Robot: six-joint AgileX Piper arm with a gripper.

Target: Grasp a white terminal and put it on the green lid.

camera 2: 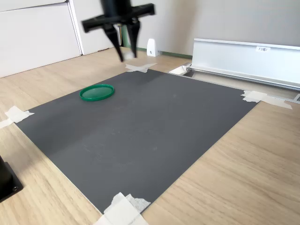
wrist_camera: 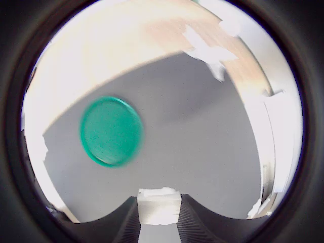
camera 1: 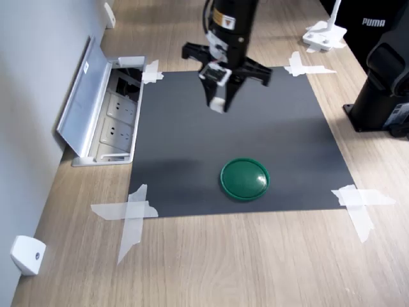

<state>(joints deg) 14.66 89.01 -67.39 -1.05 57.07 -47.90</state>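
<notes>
gripping the white terminal [wrist_camera: 159,205], tool [camera 1: 218,102] raised, green lid [camera 1: 245,179] well apart below

A light wood-grain desk [camera 1: 211,262] fills both exterior views, with a dark grey mat [camera 1: 236,147] held down by strips of white tape [camera 1: 131,214] at its corners. At the first exterior view's left, a recessed socket box [camera 1: 118,125] is set into the desk, its silver lid [camera 1: 83,96] tilted open against a pale grey wall [camera 1: 32,96]. In the second exterior view, white cabinet panels [camera 2: 37,35] stand behind the desk. The light is soft and even.
</notes>
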